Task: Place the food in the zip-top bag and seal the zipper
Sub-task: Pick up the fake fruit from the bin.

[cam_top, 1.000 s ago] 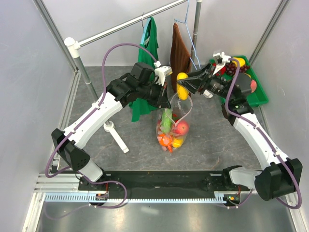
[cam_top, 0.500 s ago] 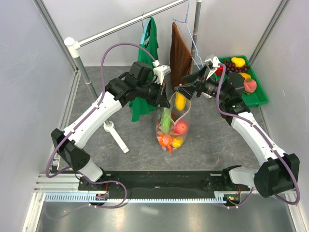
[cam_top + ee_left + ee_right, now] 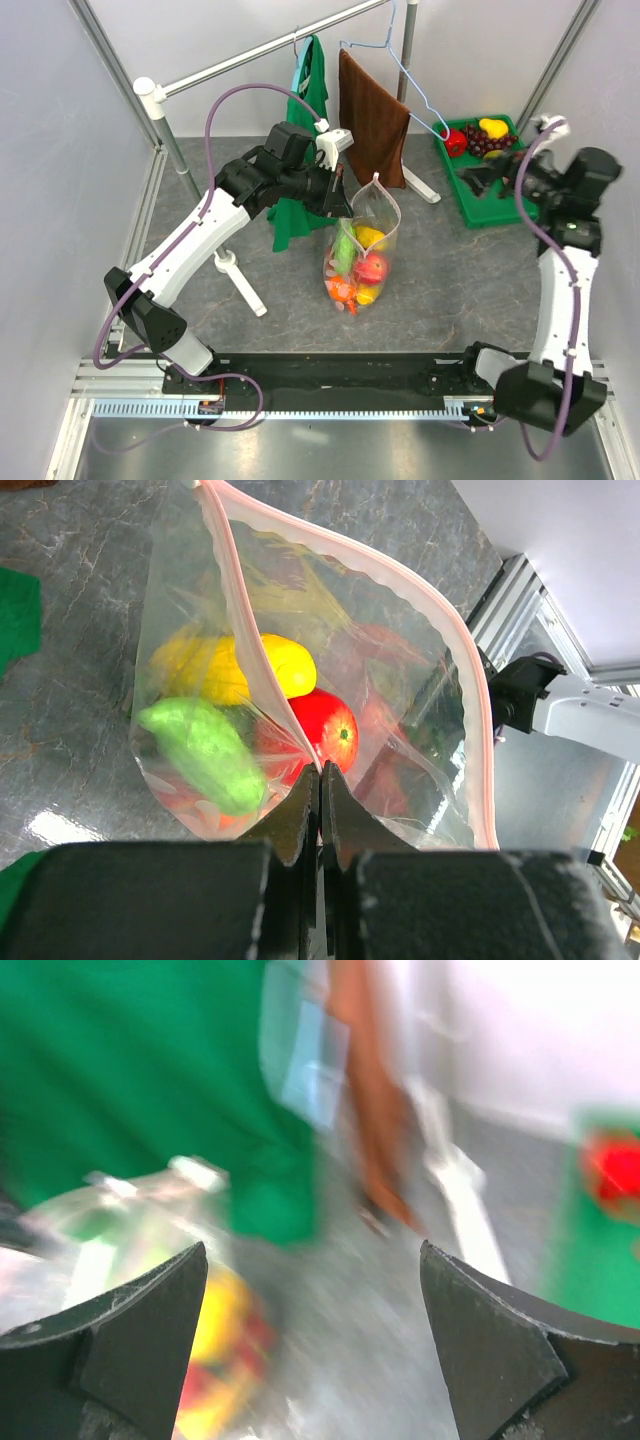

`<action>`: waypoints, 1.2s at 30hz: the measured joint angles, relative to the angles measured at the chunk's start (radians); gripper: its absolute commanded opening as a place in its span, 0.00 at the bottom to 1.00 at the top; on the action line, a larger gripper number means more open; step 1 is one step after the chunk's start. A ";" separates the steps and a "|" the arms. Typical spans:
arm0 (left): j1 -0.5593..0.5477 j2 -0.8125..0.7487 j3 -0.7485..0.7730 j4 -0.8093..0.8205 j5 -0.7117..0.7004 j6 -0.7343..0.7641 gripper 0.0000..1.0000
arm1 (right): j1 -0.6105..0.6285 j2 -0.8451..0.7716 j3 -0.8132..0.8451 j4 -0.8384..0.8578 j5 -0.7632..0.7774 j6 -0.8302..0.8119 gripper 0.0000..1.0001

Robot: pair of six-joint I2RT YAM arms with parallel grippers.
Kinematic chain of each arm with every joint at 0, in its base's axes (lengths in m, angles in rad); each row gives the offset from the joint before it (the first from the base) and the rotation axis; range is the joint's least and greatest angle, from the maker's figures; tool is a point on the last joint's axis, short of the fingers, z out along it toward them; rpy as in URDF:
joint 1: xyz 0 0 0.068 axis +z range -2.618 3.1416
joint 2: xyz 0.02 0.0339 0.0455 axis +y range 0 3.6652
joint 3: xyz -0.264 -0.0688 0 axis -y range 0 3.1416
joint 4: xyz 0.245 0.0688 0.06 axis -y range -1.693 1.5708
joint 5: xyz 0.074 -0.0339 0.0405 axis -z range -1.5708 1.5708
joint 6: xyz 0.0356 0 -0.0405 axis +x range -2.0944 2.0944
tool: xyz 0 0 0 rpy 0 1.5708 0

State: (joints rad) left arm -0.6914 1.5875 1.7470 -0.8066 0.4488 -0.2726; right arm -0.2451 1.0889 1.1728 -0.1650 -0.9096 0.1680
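Observation:
The zip-top bag [image 3: 362, 250] stands upright and open at the table's middle, its pink zipper [image 3: 470, 680] gaping wide. My left gripper [image 3: 340, 200] is shut on the bag's near rim [image 3: 322, 770], holding it up. Inside the bag lie a yellow food piece [image 3: 370, 237], a red apple [image 3: 372, 268], a green piece [image 3: 345, 250] and orange pieces [image 3: 343, 290]. My right gripper [image 3: 472, 182] is open and empty over the green tray [image 3: 470, 208] at the back right. The right wrist view is motion-blurred, and its fingers [image 3: 130, 1330] stand far apart.
The tray still holds a red piece [image 3: 455, 142], purple grapes [image 3: 488, 143] and a yellow piece [image 3: 492, 127]. A brown towel [image 3: 372, 120] and a green cloth [image 3: 305, 110] hang from the rail behind the bag. A white stand [image 3: 243, 285] lies left of the bag.
The yellow food left my right gripper and now lies in the bag. My right gripper opened and swung back right to the tray. The brown towel swung on its hanger.

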 measured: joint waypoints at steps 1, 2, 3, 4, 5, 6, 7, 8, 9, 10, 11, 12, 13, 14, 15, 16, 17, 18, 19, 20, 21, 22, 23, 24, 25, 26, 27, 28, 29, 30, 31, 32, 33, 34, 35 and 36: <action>0.000 0.000 0.000 0.000 0.000 0.000 0.02 | -0.089 0.010 0.011 -0.073 -0.031 -0.048 0.91; 0.000 0.000 0.000 0.000 0.000 0.000 0.02 | -0.160 0.030 0.027 -0.143 -0.049 -0.108 0.91; 0.000 0.000 0.000 0.000 0.000 0.000 0.02 | -0.232 0.065 0.046 -0.208 -0.062 -0.166 0.91; 0.000 0.000 0.000 0.000 0.000 0.000 0.02 | -0.290 0.106 0.076 -0.273 -0.069 -0.222 0.91; 0.000 0.000 0.000 0.000 0.000 0.000 0.02 | -0.335 0.161 0.114 -0.328 -0.061 -0.280 0.91; 0.000 0.000 0.000 0.000 0.000 0.000 0.02 | -0.365 0.231 0.158 -0.377 -0.048 -0.335 0.91; 0.000 0.000 0.000 0.000 0.000 0.000 0.02 | -0.380 0.303 0.213 -0.423 -0.027 -0.381 0.91; 0.000 0.000 0.000 0.000 0.000 0.000 0.02 | -0.385 0.386 0.274 -0.455 0.002 -0.418 0.92; 0.000 0.000 0.000 -0.001 0.000 0.000 0.02 | -0.385 0.452 0.324 -0.474 0.028 -0.443 0.93; 0.000 0.000 0.000 0.000 -0.001 0.000 0.02 | -0.381 0.533 0.391 -0.500 0.068 -0.469 0.98; 0.000 0.000 0.000 -0.001 -0.001 0.000 0.02 | -0.376 0.615 0.459 -0.517 0.114 -0.489 0.98; 0.000 0.000 0.000 -0.001 -0.002 0.000 0.02 | -0.370 0.683 0.517 -0.526 0.157 -0.503 0.98; 0.000 0.000 0.000 0.000 -0.002 0.000 0.02 | -0.359 0.761 0.586 -0.541 0.217 -0.522 0.98; 0.000 0.000 0.000 -0.001 -0.002 0.000 0.02 | -0.351 0.812 0.627 -0.552 0.255 -0.536 0.98; 0.000 0.000 0.000 -0.001 -0.002 0.000 0.02 | -0.336 0.869 0.678 -0.560 0.307 -0.557 0.98; 0.000 0.000 0.000 0.000 -0.002 0.000 0.02 | -0.321 0.911 0.713 -0.563 0.350 -0.574 0.98; 0.000 0.000 0.000 0.000 -0.002 0.000 0.02 | -0.307 0.940 0.733 -0.567 0.383 -0.587 0.98; 0.000 0.001 0.000 0.000 -0.002 0.000 0.02 | -0.283 0.974 0.762 -0.571 0.441 -0.607 0.98; 0.000 0.001 0.000 0.000 -0.002 0.000 0.02 | -0.265 0.994 0.779 -0.571 0.480 -0.621 0.98; 0.000 0.001 0.000 0.000 -0.002 -0.001 0.02 | -0.240 1.019 0.797 -0.570 0.522 -0.637 0.98; 0.000 0.001 0.000 0.000 -0.001 0.000 0.02 | -0.217 1.040 0.814 -0.568 0.557 -0.651 0.98; 0.000 0.001 0.000 0.000 -0.002 0.000 0.02 | -0.196 1.059 0.827 -0.565 0.593 -0.666 0.98; 0.000 0.001 0.000 0.000 -0.002 0.000 0.02 | -0.175 1.078 0.838 -0.562 0.627 -0.679 0.98; 0.000 0.001 0.000 0.000 -0.002 0.000 0.02 | -0.157 1.096 0.847 -0.556 0.653 -0.692 0.98; 0.000 0.001 0.000 0.000 -0.002 -0.001 0.02 | -0.141 1.110 0.850 -0.546 0.674 -0.702 0.98; 0.000 0.001 0.000 0.000 -0.001 0.000 0.02 | -0.128 1.124 0.851 -0.538 0.695 -0.711 0.98; 0.000 0.001 0.000 0.000 -0.001 -0.001 0.02 | -0.121 1.136 0.851 -0.533 0.711 -0.717 0.98; 0.000 0.001 0.000 0.000 -0.001 -0.001 0.02 | -0.115 1.150 0.853 -0.524 0.730 -0.723 0.98; 0.000 0.001 0.000 0.000 -0.001 -0.001 0.02 | -0.113 1.164 0.855 -0.519 0.746 -0.727 0.98; 0.000 0.001 0.000 0.000 -0.001 0.000 0.02 | -0.112 1.177 0.859 -0.509 0.764 -0.735 0.98; 0.000 0.001 0.000 0.000 -0.001 0.000 0.02 | -0.113 1.185 0.861 -0.501 0.776 -0.740 0.98; 0.000 0.001 0.000 0.000 -0.001 0.000 0.02 | -0.114 1.195 0.862 -0.493 0.790 -0.746 0.98; 0.000 0.001 0.000 0.000 -0.001 -0.001 0.02 | -0.115 1.201 0.866 -0.489 0.800 -0.751 0.98; 0.000 0.001 0.000 0.000 -0.001 -0.001 0.02 | -0.116 1.208 0.871 -0.484 0.812 -0.761 0.98; 0.000 0.002 0.000 0.000 -0.001 0.000 0.02 | -0.117 1.216 0.879 -0.479 0.821 -0.768 0.98; 0.000 0.002 0.000 0.000 -0.001 -0.001 0.02 | -0.117 1.221 0.886 -0.473 0.830 -0.777 0.98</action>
State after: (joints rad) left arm -0.6914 1.5890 1.7466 -0.8066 0.4477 -0.2733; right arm -0.3626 2.3104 2.0586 -0.6384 -0.0799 -0.6086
